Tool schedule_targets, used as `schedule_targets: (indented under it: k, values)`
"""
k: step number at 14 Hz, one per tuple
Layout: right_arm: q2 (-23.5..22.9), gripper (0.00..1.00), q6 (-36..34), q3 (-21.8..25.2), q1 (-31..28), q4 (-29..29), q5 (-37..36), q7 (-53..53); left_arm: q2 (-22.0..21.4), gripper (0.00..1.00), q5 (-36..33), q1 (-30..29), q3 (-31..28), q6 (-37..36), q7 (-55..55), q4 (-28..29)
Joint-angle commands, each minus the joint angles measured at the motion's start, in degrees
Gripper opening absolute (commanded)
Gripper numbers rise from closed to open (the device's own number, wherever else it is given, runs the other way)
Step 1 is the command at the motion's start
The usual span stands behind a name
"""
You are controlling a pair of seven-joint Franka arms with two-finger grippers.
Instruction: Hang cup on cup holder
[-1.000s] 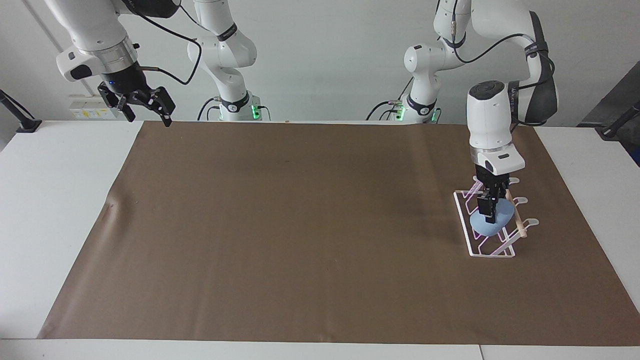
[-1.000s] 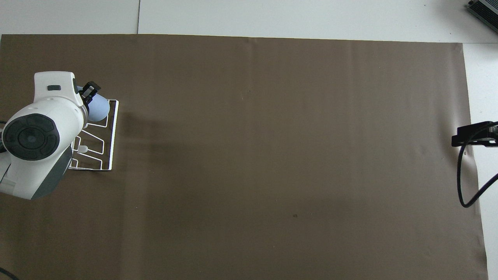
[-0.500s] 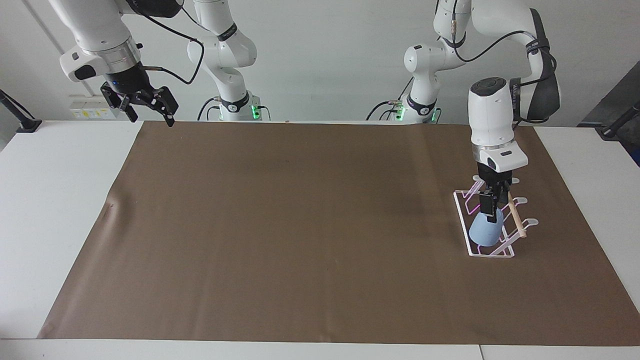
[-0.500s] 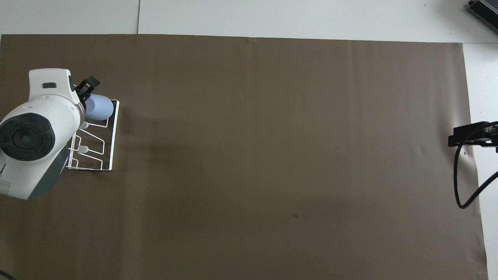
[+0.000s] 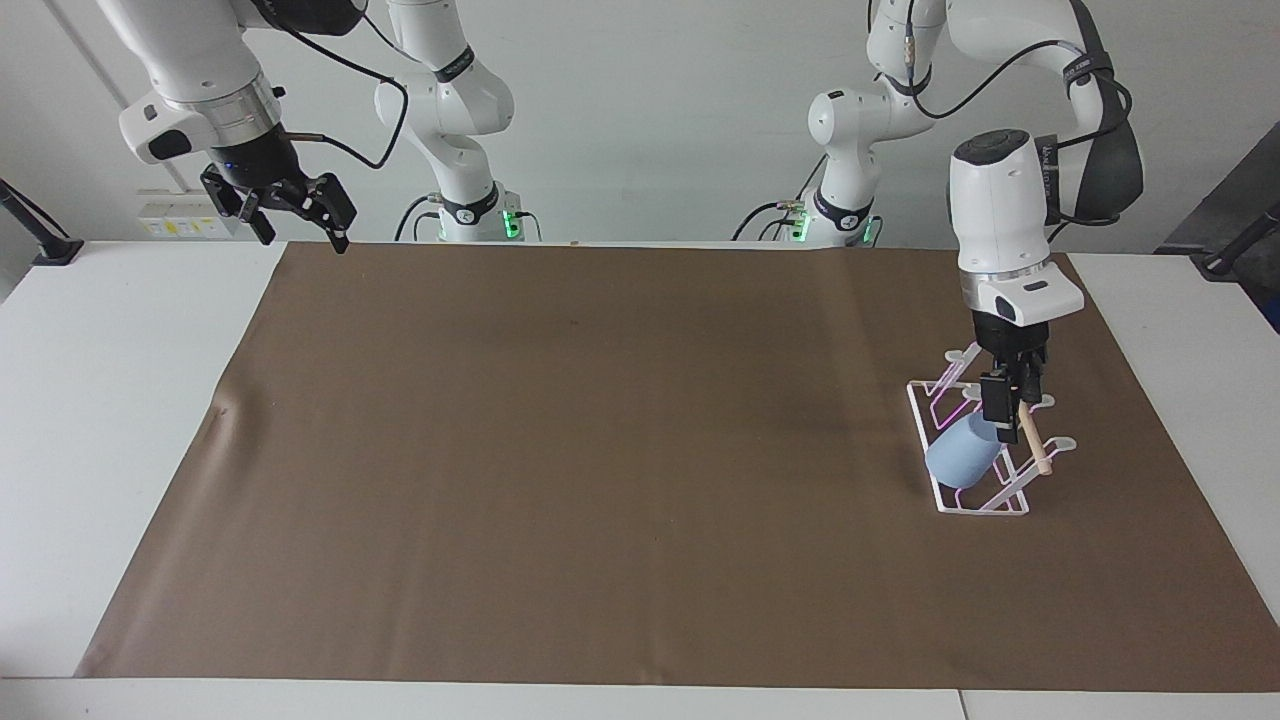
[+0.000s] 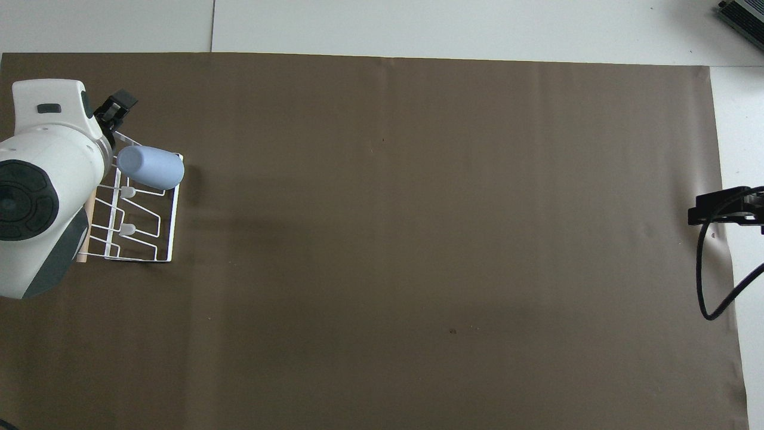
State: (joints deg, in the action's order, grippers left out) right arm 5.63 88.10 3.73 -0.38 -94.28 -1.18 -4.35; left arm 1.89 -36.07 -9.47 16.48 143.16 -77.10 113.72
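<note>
The light-blue cup point(image 5: 962, 460) point(image 6: 150, 168) hangs mouth-down and slanted on a prong of the white wire cup holder point(image 5: 940, 500) point(image 6: 173, 221), at the end of the rack farther from the robots. The holder stands on the brown mat toward the left arm's end of the table, with its wooden dowel point(image 5: 1032, 440) across the top. My left gripper point(image 5: 1006, 410) point(image 6: 116, 107) hangs open just above the rack, clear of the cup and holding nothing. My right gripper point(image 5: 300, 215) point(image 6: 725, 206) waits open and raised over the mat's edge at the right arm's end.
A brown mat point(image 5: 600, 450) covers most of the white table point(image 5: 120, 400). A black cable point(image 6: 713, 280) loops down from the right gripper. The left arm's white wrist point(image 6: 36, 191) hides part of the rack from overhead.
My left gripper has opened, let go of the cup and lifted away over the rack. The cup has settled slanted on the prong. The right gripper has barely shifted.
</note>
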Motion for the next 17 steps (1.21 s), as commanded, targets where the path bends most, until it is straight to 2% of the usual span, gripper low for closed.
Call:
schedule_targets:
  k: [1,3,7,9,13,17]
  values:
    - [0.6,1.00,1.5,0.1,-0.5,-0.9,-0.1,0.9,-0.5,1.00,-0.8,0.1,0.6,-2.9,0.4,-2.1]
    - [0.6,1.00,1.5,0.1,-0.3,-0.9,-0.1,0.8,-0.1,1.00,0.3,0.7,1.0,-6.4,0.5,-4.8]
    - [0.6,1.00,1.5,0.1,-0.4,-0.9,-0.1,0.9,-0.2,1.00,12.8,1.4,1.0,-16.9,5.7,-12.6]
    - [0.6,1.00,1.5,0.1,-0.4,-0.8,-0.1,0.9,-0.2,1.00,16.5,1.3,0.9,-23.1,10.1,-16.3]
    - [0.6,1.00,1.4,0.1,-0.6,-0.9,-0.1,1.1,-0.7,1.00,17.3,1.5,1.9,-30.6,17.1,-18.3]
    - [0.6,1.00,2.0,0.1,-0.6,-0.9,-0.1,1.1,-0.8,1.00,18.1,1.6,2.2,-32.7,23.7,-18.4]
